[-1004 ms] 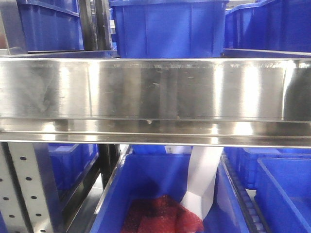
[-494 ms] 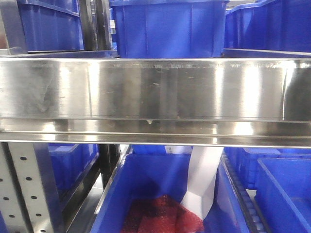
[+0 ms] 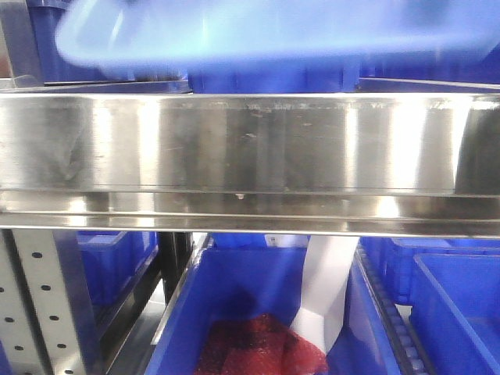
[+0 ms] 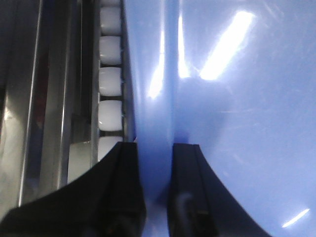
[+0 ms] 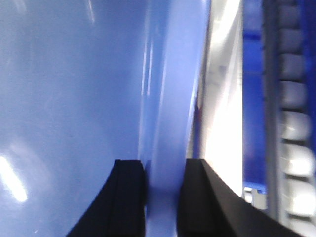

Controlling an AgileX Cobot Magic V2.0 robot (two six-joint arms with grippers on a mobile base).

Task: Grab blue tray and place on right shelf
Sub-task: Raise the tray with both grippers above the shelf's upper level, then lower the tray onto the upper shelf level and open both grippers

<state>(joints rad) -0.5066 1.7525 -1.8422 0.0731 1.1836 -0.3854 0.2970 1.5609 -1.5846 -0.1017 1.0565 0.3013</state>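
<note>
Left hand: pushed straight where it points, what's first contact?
Likely only the blue tray it grips: its rim fills the line ahead of the left hand. The white rollers lie off to the left. Beyond, cannot tell.

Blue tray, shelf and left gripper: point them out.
blue tray [image 3: 258,35], front view, its blurred pale body.
shelf [image 3: 250,144], front view, middle of the steel front lip.
left gripper [image 4: 155,149], left wrist view, midway between fingertips pinching the tray rim.

Glary right shelf [image 3: 250,144], motion-blurred blue tray [image 3: 258,31]

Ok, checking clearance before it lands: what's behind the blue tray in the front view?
Dark blue bins, lower parts showing beneath the blue tray; their tops are covered.
</note>
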